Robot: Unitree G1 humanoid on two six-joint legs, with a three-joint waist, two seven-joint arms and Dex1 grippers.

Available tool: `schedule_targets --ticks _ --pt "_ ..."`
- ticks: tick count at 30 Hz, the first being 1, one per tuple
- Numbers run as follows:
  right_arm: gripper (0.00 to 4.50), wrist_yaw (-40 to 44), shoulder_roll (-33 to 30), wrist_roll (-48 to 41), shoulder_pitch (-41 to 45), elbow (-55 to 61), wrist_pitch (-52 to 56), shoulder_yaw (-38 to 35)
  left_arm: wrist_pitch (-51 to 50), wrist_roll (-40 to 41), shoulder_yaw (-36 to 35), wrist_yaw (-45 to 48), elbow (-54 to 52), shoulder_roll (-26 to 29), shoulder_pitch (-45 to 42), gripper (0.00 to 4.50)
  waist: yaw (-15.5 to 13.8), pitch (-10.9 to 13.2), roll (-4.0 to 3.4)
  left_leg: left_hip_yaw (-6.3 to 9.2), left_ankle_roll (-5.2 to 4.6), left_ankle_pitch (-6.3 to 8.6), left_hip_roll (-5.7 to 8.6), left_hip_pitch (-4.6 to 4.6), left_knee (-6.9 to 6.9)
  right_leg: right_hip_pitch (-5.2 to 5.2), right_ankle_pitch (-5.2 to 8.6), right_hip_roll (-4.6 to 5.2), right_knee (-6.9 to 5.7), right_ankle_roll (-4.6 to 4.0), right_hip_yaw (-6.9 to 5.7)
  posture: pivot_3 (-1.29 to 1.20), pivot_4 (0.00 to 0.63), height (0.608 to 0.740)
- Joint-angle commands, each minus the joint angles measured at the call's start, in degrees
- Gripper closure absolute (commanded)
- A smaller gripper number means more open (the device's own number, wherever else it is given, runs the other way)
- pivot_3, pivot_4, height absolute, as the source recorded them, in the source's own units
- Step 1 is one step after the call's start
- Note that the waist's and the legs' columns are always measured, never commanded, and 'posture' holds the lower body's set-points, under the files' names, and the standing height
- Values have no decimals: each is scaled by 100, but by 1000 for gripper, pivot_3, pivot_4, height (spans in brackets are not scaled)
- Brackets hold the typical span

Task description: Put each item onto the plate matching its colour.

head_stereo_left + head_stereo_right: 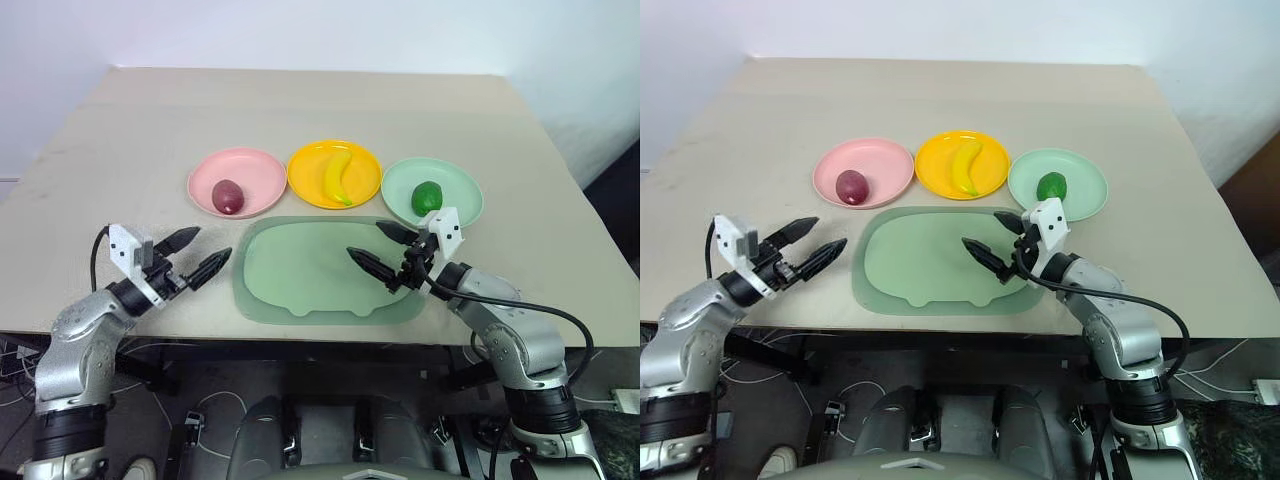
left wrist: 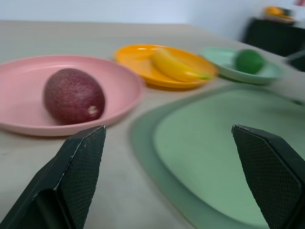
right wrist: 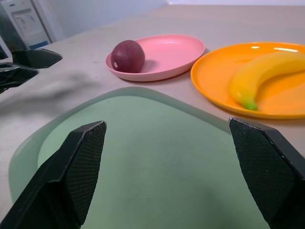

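Nearest the robot, the left gripper [image 1: 195, 256] stands over the bare table [image 1: 120, 160] just left of the tray, level, its two black fingers spread wide with nothing between them. In the left wrist view the fingers [image 2: 78, 171] frame the tray's left edge and the pink plate beyond.

The right gripper [image 1: 385, 250] hangs over the right part of the large pale green tray [image 1: 300, 270], pointing toward the robot's left. Its fingers are likewise wide apart and hold nothing; in the right wrist view the fingers [image 3: 81, 162] rise on either side of the tray's surface, and the other gripper shows at that picture's left edge.

The tray lies at the near edge of the table, between the two arms. Nothing lies on it.

Beyond the tray, three round plates stand in a row, close together.
- The pink plate [image 1: 250, 165], on the robot's left, carries the dark red plum [image 1: 228, 196], which lies on its near part, inside the rim.
- The yellow plate [image 1: 305, 175], in the middle, carries the banana [image 1: 338, 176], lying lengthwise from near to far across the plate's centre.
- The mint green plate [image 1: 455, 185], on the robot's right, carries the dark green fruit [image 1: 427, 196], resting on its near half just beyond the right gripper's white housing.

Each fruit lies on the plate of its own colour. Neither gripper touches any fruit or plate. The far part of the table is plain beige surface up to a white wall [image 1: 320, 30].
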State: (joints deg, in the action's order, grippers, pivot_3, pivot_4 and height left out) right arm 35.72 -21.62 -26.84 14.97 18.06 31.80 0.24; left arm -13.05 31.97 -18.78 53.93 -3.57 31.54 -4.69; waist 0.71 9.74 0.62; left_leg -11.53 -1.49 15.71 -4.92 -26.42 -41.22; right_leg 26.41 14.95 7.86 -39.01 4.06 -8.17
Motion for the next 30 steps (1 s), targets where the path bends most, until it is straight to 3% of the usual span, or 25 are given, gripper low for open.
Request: schedule_targets --ticks 1,14,26,30 --pt "136 123 -121 -158 191 272 57 -21 227 94 -31 158 -313 55 70 56 9 0 0 0 -3 -1 0 0 0 0 0 0 0 0 0 0 150 695" --pt "136 479 -231 -78 412 -264 -326 27 637 -93 153 -140 -590 -175 186 56 10 0 0 -1 -13 -5 1 -1 2 0 -2 -1 1 3 0 0 150 695" --pt "136 404 -242 -195 254 59 -103 80 309 114 180 -296 -807 -43 49 56 11 0 0 -1 -13 -5 0 -1 2 0 -2 -3 1 3 0 0 150 695" --pt "136 602 -519 -116 150 -69 -218 -56 293 -6 318 -539 -1002 -150 103 56 4 0 0 -1 -13 -5 1 -1 2 -1 -2 -2 1 3 0 0 150 695"
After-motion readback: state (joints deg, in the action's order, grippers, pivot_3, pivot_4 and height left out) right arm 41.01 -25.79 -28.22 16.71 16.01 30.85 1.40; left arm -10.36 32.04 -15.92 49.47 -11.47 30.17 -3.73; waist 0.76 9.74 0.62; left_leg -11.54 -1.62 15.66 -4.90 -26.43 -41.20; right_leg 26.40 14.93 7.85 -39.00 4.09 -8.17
